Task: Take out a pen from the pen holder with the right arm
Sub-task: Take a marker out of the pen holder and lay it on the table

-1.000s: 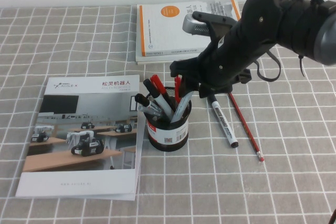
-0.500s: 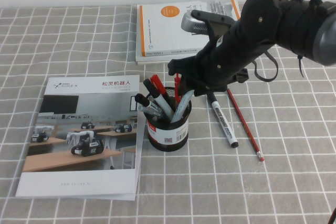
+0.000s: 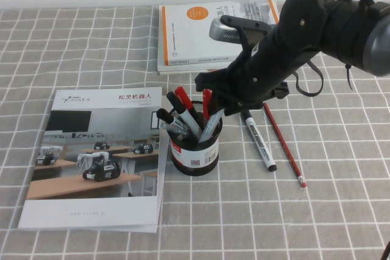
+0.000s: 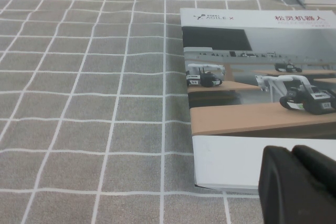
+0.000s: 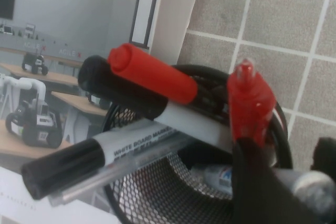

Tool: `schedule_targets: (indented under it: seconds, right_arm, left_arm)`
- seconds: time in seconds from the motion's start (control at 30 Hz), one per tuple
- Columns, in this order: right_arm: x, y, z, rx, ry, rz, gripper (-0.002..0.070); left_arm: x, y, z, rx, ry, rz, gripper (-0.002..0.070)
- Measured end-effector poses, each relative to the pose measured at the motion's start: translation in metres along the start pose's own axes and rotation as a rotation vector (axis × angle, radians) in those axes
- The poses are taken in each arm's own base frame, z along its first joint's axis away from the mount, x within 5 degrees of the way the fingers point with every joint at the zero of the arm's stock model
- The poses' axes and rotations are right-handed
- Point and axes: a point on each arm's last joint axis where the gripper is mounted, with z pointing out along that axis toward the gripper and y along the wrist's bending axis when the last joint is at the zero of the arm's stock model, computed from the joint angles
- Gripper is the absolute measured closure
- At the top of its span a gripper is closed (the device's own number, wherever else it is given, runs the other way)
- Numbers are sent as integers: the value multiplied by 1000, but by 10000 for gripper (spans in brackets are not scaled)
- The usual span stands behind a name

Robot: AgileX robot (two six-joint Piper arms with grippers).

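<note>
Right claw: The right claw (image 5: 302, 161) hangs right over the pen holder (image 3: 195, 153), with its tip down among the pen tops. Its two black fingers (image 5: 262, 182) stand a little apart, with a narrow gap between them. I cannot tell if it grips any pen.
Red pen: A red pen (image 5: 252, 103) stands up in the pen holder, right against one finger. In the high view its red top peeks out just under the claw.
Grey pen end: A grey pen end (image 5: 311, 186) shows in the gap between the fingers.
Other pens: A red-cap marker (image 5: 152, 74) and two black-cap markers (image 5: 63, 174) lean out toward the booklet side.
Pen holder: It is a round black mesh cup. It stands upright near the middle of the table, with pens sticking out of its top.
Right arm: The big black right arm (image 3: 317, 28) reaches in from the right, over the corner of the books.
Loose things: A loose marker (image 3: 259, 141) and a red pencil (image 3: 283, 144) lie flat just right of the pen holder, side by side.
Booklet: A booklet (image 3: 97, 156) with robot photos lies flat just left of the pen holder.
Books: Some books (image 3: 195, 35) lie stacked at the back.
Table: The table (image 3: 335, 211) has a grey cloth with white squares.
Left claw: The left claw (image 4: 292, 151) shows only in its own camera, low over the booklet's white edge. Its two sides sit pressed together, holding nothing.
</note>
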Motion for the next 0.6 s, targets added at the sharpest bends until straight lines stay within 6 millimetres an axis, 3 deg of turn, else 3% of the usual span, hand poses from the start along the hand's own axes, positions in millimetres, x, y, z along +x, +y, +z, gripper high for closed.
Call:
schedule_targets:
  seconds: [0.3,0.6]
  right_arm:
    - [0,1,0,-10,2,-9,571]
    - [-4,7,-12,-6,26,-38,577]
  left_arm:
    - [0,0,0,0,0,0,678]
    - [0,0,0,0,0,0,678]
